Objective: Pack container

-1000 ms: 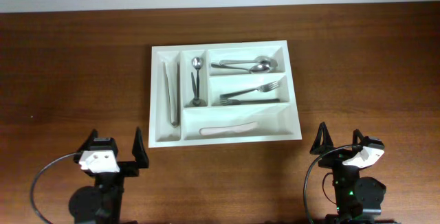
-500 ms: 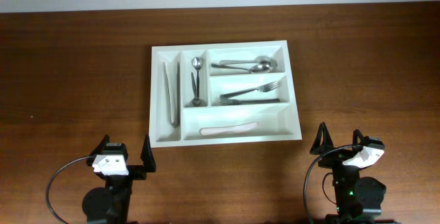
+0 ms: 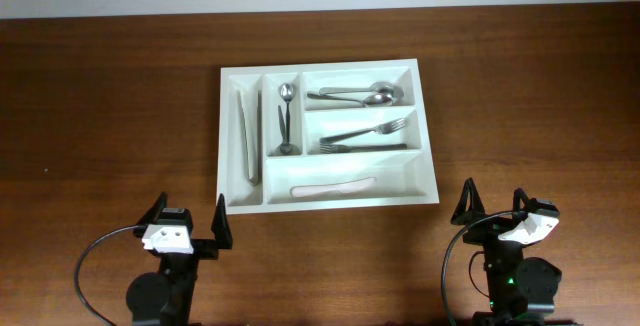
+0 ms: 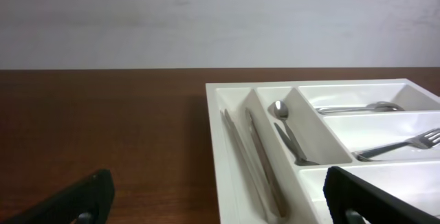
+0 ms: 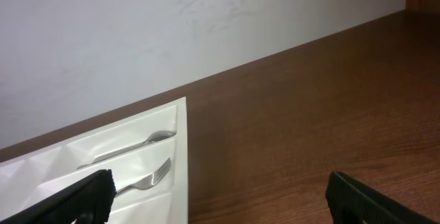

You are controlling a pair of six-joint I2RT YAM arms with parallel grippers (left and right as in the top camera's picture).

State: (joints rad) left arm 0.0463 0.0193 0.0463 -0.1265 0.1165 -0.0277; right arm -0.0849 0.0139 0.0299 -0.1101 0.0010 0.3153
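The white container (image 3: 428, 136) lies in the middle of the table. Its narrow upright compartments hold tongs (image 3: 247, 136) and a small spoon (image 3: 286, 116). Its long ones hold spoons (image 3: 360, 95), forks (image 3: 365, 134) and a white knife (image 3: 330, 187). My left gripper (image 3: 190, 224) is open and empty, just in front of the tray's front left corner. My right gripper (image 3: 492, 206) is open and empty, to the right of the tray's front right corner. The container also shows in the left wrist view (image 4: 218, 135) and the right wrist view (image 5: 180, 155).
The wooden table (image 3: 110, 116) stretches bare to the left and right of the tray. A white wall (image 4: 206, 18) runs behind the table's far edge.
My left arm has moved to the right and a little toward the table's front edge, now nearer the tray's front left corner. The right arm has not moved.
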